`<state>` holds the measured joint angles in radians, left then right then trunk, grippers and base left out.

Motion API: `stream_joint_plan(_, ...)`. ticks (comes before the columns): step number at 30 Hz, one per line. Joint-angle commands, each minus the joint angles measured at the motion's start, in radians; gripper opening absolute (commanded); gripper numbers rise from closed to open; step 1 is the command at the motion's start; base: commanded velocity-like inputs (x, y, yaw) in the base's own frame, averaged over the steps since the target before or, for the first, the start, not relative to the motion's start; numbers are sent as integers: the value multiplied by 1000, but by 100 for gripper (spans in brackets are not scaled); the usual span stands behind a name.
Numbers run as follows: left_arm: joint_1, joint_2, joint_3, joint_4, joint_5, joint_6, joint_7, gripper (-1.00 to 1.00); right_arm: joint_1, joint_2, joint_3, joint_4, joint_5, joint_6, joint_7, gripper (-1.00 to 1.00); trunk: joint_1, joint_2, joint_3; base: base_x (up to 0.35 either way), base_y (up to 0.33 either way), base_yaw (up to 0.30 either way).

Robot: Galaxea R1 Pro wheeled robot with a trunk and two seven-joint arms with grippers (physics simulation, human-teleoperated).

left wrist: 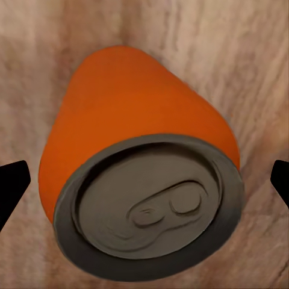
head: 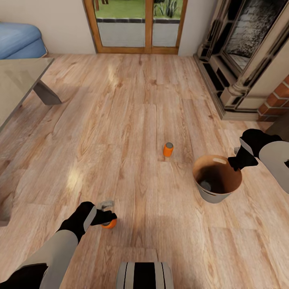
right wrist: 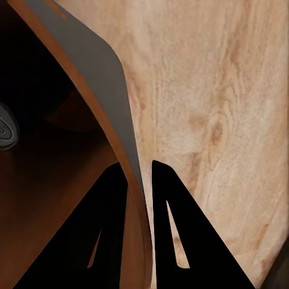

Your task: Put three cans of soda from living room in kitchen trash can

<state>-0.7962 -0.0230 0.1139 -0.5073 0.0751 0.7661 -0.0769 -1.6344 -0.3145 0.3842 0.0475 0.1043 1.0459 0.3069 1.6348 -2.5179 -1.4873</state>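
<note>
Gripper astride bin wall

Two orange cans, grey tops; tan-lined grey-white bin; light wood-grain floor.

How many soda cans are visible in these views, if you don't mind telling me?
3. One orange can stands alone on the floor. Another orange can sits at the left gripper. A third, only its grey top showing, lies inside the bin, whose rim the right gripper pinches.
</note>
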Motion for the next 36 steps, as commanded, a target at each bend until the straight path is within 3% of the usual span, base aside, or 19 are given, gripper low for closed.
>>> stream_joint_plan(1,0,0,0,0,0,0,-2,-100,-1,0,1,0,-11,1,6,-100,0,0,-1,0,0,0)
stream_joint_plan(6,0,2,0,0,1,0,-9,-100,-1,0,15,1,-11,1,6,-100,0,0,-3,0,0,0)
stream_joint_plan(36,0,-2,0,0,-3,4,-12,-100,4,0,8,-3,-12,1,6,-100,-14,7,112,0,0,0)
